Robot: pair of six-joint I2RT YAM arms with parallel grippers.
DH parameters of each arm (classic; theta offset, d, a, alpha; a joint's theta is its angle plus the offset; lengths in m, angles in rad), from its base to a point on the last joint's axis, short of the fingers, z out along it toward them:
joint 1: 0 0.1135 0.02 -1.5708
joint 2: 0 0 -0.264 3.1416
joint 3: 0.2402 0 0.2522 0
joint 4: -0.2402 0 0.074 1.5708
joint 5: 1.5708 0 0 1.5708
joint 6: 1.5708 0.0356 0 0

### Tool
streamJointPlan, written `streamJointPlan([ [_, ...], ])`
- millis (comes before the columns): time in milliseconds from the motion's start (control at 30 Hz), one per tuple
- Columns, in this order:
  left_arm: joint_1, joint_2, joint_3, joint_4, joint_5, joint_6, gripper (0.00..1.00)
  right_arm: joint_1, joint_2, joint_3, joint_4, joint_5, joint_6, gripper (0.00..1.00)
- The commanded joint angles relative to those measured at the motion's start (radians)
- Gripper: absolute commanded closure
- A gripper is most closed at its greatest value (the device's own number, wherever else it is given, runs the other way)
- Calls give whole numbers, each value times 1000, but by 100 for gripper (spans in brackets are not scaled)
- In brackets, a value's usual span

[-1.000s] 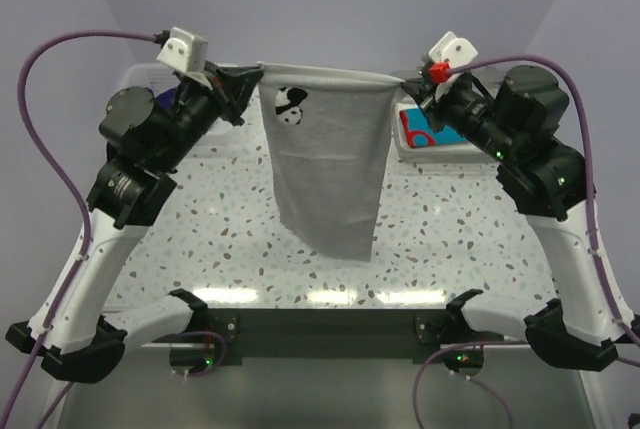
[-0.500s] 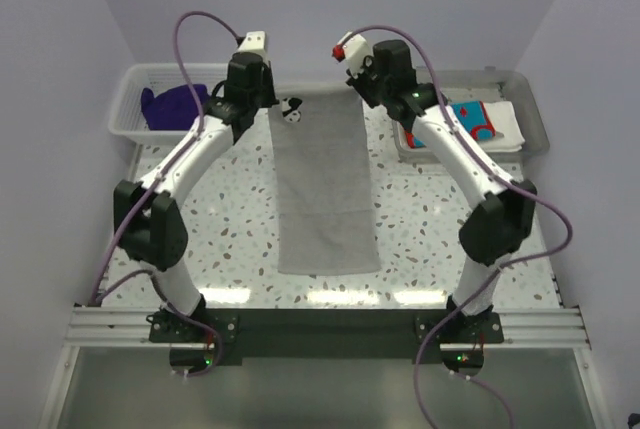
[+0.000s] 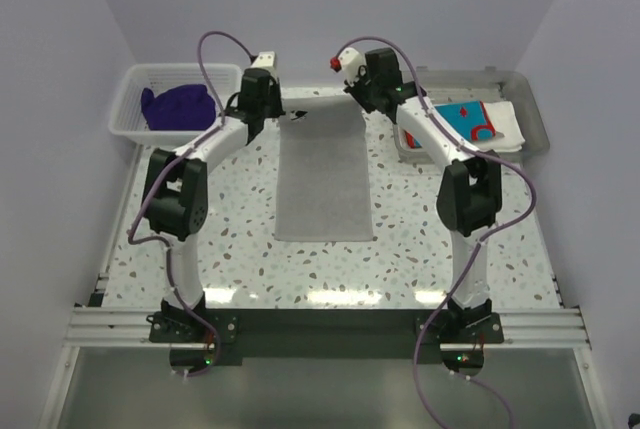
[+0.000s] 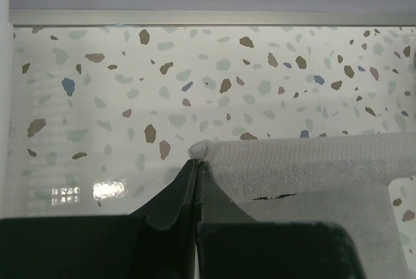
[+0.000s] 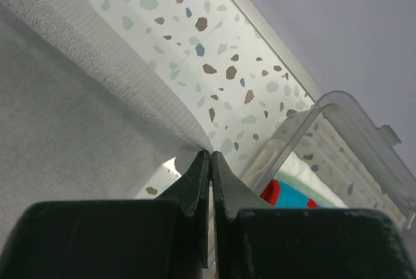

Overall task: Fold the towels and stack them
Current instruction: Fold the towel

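Observation:
The grey towel [image 3: 324, 171] lies spread lengthwise on the table, its far edge held up by both grippers. My left gripper [image 3: 270, 109] is shut on the far left corner [image 4: 199, 150]. My right gripper [image 3: 366, 101] is shut on the far right corner [image 5: 203, 141]. The dark purple towel [image 3: 178, 107] lies crumpled in the white basket [image 3: 128, 99] at the back left. The turquoise-and-red towel [image 3: 466, 119] sits folded on a white towel [image 3: 508, 123] in the clear tray [image 3: 530, 109] at the back right; it also shows in the right wrist view [image 5: 292, 196].
Both arms reach far across the speckled table [image 3: 210, 219] toward its back edge. The tray's clear wall [image 5: 312, 120] stands just right of my right gripper. The back wall rises close behind the table's far rim [image 4: 195, 17].
Both grippers have carried the towel's top edge from high and near to low at the far side. The hanging towel has come down flat on the table.

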Motion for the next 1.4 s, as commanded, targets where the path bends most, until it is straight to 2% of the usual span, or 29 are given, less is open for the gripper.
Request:
streamJointPlan([
  [0, 27, -123, -108, 101, 14, 15, 100, -18, -90, -65, -26, -15, -32, 100],
  [200, 27, -284, -267, 40, 80, -33, 100, -18, -209, -180, -161, -55, -16, 100],
  [333, 27, -383, -358, -71, 84, -53, 100, -11, -272, -258, -276, -101, 7, 100],
  [600, 25, -568, -605, -144, 110, -139, 100, 69, -374, -378, -396, 0, 43, 100],
  [767, 24, -657, -656, -187, 123, -140, 100, 115, -401, -423, -430, 70, 77, 100],
  [1033, -5, -705, -729, -200, 159, -165, 100, 140, -427, -526, -411, 178, 125, 100],
  [1367, -19, -728, -707, -190, 140, -174, 100, 138, -467, -381, -390, 238, 112, 100],
])
